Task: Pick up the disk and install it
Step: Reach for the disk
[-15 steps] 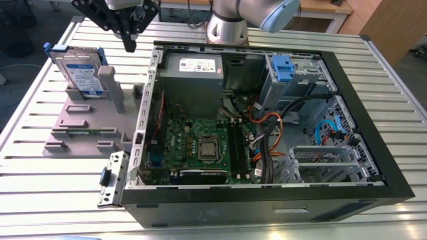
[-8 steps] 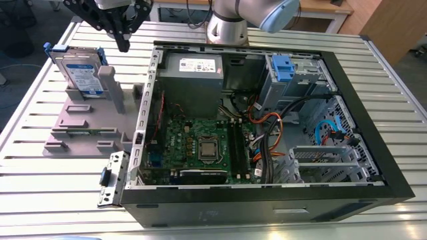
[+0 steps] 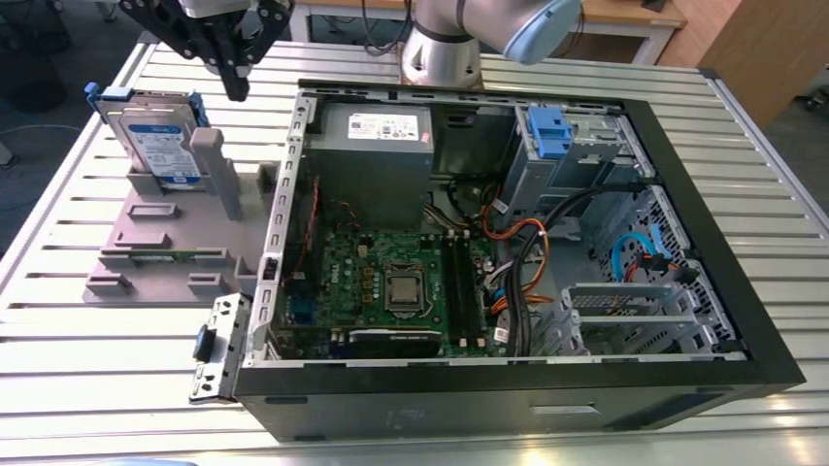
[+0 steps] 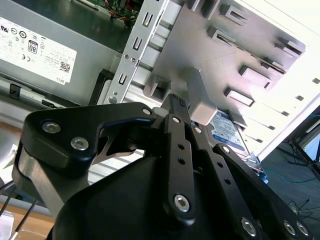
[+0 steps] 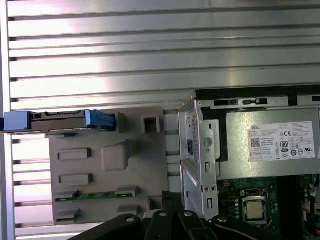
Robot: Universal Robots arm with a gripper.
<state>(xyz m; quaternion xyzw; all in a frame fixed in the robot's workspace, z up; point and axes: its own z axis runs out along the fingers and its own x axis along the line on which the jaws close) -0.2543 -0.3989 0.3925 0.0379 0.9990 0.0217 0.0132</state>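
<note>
The disk (image 3: 155,141) stands upright on its edge in a grey plastic stand (image 3: 169,243) at the exterior view's left, silver with a white and blue label and a blue bracket around it. My gripper (image 3: 237,90) hangs above the stand, a little to the exterior view's right of the disk and apart from it, its black fingers together with nothing between them. The first wrist view shows the disk (image 5: 60,121) edge-on at the far end of the stand (image 5: 107,165), with the gripper (image 5: 167,199) over the near end. In the second wrist view the gripper (image 4: 175,101) points at the stand (image 4: 225,50), the disk (image 4: 227,131) just beyond.
An open computer case (image 3: 725,243) lies on the slatted metal table (image 3: 78,340), beside the stand. Inside are a grey power supply (image 3: 376,136), a motherboard (image 3: 402,282), cables and a drive bay with a bare blue clip (image 3: 550,131). A loose metal bracket (image 3: 217,345) lies by the case corner.
</note>
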